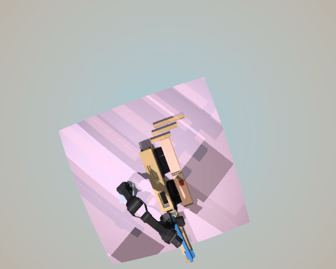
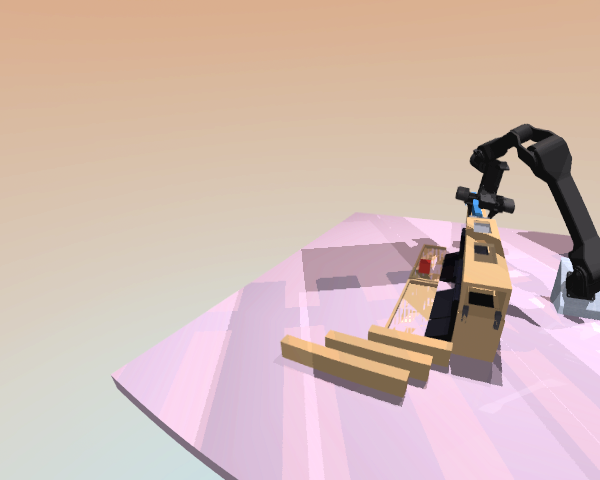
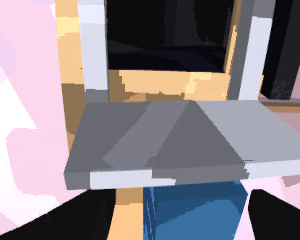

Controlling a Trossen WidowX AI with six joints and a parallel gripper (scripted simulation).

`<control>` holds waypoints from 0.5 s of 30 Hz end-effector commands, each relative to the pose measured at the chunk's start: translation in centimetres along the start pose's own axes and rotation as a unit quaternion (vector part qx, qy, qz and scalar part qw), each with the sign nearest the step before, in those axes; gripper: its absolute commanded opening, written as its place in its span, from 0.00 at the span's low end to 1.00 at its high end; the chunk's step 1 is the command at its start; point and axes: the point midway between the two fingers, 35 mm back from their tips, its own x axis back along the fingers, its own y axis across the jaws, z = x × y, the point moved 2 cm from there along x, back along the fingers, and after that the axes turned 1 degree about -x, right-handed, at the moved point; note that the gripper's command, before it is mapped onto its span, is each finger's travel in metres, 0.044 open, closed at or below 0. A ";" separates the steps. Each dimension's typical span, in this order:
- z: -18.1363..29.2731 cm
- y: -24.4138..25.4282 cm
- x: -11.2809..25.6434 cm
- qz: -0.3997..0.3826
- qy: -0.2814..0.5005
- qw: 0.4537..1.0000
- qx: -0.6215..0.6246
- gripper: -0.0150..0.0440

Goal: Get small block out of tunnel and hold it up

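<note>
The tan covered tunnel (image 1: 147,154) (image 2: 484,273) has openings in its roof and an open end. A long blue handle (image 1: 186,249) (image 2: 477,208) (image 3: 197,215) sticks out of its far end, seen from the exterior view, over a tan strip. A grey plate (image 3: 155,135) crosses in front of the tunnel mouth in the wrist view. My gripper (image 1: 173,219) (image 2: 479,211) (image 3: 182,195) is open, its fingers on either side of the handle near the plate, with a gap on the left. No block is visible inside the tunnel. A red block (image 1: 181,182) (image 2: 424,266) sits in the side tray.
The shallow side tray (image 1: 170,159) (image 2: 418,302) lies along the tunnel. Black panels (image 1: 162,162) (image 2: 441,312) stand between them. Three tan rods (image 1: 173,119) (image 2: 347,364) lie across the tray's other end. The handle's outer end reaches past the table edge in the top view.
</note>
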 end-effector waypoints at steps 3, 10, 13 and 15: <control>0.0 0.0 0.0 0.000 0.000 1.000 0.000 0.42; 0.1 0.0 0.0 0.000 0.000 1.000 0.000 0.25; 0.6 0.0 -0.2 0.000 0.000 1.000 0.000 0.25; 1.1 0.0 -0.5 0.001 0.000 1.000 -0.001 0.25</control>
